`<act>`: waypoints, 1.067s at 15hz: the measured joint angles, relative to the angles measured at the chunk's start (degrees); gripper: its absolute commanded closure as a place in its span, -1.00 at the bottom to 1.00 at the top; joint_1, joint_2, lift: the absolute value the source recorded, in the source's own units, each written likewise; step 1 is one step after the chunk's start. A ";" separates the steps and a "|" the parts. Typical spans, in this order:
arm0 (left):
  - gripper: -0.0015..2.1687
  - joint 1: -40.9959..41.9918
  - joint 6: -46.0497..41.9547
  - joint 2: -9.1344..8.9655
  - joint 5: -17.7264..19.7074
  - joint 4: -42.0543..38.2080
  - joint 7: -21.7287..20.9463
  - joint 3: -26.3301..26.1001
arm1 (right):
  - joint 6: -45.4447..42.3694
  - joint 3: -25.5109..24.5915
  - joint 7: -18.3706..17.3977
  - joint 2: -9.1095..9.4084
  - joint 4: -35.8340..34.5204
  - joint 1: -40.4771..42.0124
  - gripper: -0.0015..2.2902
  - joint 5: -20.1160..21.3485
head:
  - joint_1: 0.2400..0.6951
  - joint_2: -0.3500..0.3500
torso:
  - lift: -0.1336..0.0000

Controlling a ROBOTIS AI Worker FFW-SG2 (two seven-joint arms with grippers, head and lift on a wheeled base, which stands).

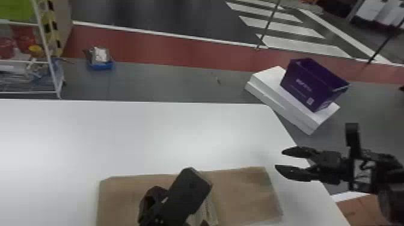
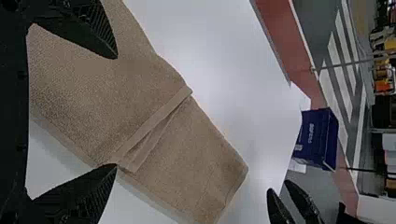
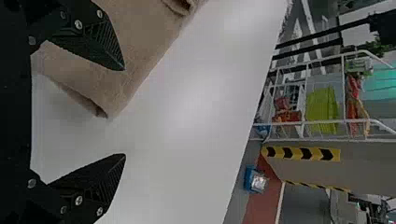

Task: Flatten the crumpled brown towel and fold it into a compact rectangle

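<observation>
The brown towel (image 1: 243, 192) lies fairly flat and folded at the table's near edge, with an overlapping hem strip near its middle. My left gripper (image 1: 177, 198) is over the towel's middle; in the left wrist view the same gripper (image 2: 116, 112) stands open above the towel (image 2: 187, 163), holding nothing. To the right of the towel, over the table's right edge, my right gripper (image 1: 279, 159) is open. In the right wrist view, that gripper (image 3: 125, 112) has empty space between its fingertips, with a towel corner (image 3: 116, 88) near one of them.
The white table (image 1: 135, 135) spreads beyond and left of the towel. Past its right edge, a purple box (image 1: 309, 84) sits on white boxes (image 1: 270, 93) on the floor. A wire rack (image 1: 30, 60) stands behind at the left, near a small blue container (image 1: 101, 64).
</observation>
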 measured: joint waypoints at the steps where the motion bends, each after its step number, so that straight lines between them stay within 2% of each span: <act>1: -0.98 1.18 -1.23 0.00 0.44 -1.35 0.08 1.55 | 4.55 -0.44 -0.22 0.66 -3.02 1.12 -0.78 -2.08 | 1.00 -1.00 | -0.85; 4: -0.98 5.27 -5.73 -0.02 3.75 -4.83 0.25 8.64 | 20.63 -1.13 -3.61 2.43 -12.30 4.62 -0.78 -8.58 | 1.00 -1.00 | -0.85; 6: -0.98 7.75 -9.84 -0.01 10.52 -5.77 2.09 16.86 | 33.47 -0.91 -8.03 3.86 -17.57 5.39 -0.78 -13.27 | 1.00 -1.00 | -0.85; 8: -0.98 8.70 -12.99 -0.01 17.71 -5.57 2.64 25.16 | 42.63 0.11 -11.43 5.19 -22.46 5.46 -0.78 -15.16 | 1.00 -1.00 | -0.85; 12: -0.98 10.96 -15.35 0.00 27.56 -6.56 0.46 39.53 | 56.94 3.33 -15.24 6.62 -28.45 3.22 -0.66 -15.04 | 1.00 -1.00 | -0.85; 13: -0.98 11.72 -15.41 0.00 28.90 -7.10 -0.34 41.70 | 58.73 4.41 -15.98 6.76 -28.81 2.22 -0.65 -14.45 | 1.00 -0.90 | -0.85; 16: -0.98 13.59 -16.04 0.00 30.88 -7.95 -1.81 45.51 | 62.21 8.51 -17.91 8.24 -27.10 -3.28 -0.64 -11.52 | 1.00 -0.77 | -0.85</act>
